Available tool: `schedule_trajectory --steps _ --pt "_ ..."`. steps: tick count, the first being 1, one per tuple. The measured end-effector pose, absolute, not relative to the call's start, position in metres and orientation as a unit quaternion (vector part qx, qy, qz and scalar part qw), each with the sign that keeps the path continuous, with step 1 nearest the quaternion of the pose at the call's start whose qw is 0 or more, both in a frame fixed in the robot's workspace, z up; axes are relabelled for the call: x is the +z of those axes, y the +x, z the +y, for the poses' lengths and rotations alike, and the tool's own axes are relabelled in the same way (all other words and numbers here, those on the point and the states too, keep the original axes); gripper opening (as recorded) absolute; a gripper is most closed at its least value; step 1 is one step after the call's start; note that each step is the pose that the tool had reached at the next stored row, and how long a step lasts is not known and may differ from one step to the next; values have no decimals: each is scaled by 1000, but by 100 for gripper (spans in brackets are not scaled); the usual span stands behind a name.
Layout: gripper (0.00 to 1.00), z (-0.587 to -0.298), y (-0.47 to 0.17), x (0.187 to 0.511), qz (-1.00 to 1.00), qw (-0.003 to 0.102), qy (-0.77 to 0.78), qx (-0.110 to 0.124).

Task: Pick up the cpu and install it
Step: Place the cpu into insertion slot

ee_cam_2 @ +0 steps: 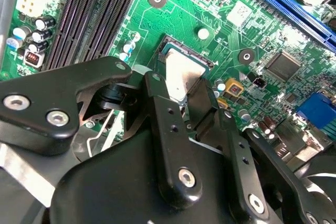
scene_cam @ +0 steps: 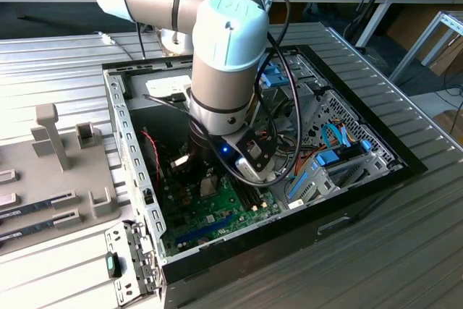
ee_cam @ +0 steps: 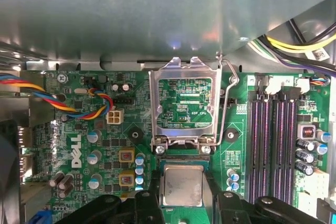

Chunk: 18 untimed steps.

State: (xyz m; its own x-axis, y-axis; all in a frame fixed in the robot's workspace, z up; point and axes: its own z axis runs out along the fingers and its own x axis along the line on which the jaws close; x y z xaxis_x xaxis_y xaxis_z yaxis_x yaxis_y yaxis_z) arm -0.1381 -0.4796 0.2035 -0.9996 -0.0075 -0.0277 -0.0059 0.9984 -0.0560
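**CPU pinched over the socket**

Open computer case [scene_cam: 134,151], arm reaching inside. On the green motherboard [ee_cam: 105,145], the load plate [ee_cam: 184,106] is flipped open beside the memory slots [ee_cam: 273,145]. The gripper [ee_cam_2: 181,86] is nearly closed, its fingers against opposite edges of the cpu [ee_cam: 182,185], which lies level over the socket.

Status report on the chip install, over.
Gripper shut on cpu. Chip at the socket, seating unclear. Socket cover flipped up, out of the way.
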Motion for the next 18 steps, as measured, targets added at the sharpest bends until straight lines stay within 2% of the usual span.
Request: schedule_trajectory --steps 18 --pt "42 -482 -138 199 1000 14 -3 -28"
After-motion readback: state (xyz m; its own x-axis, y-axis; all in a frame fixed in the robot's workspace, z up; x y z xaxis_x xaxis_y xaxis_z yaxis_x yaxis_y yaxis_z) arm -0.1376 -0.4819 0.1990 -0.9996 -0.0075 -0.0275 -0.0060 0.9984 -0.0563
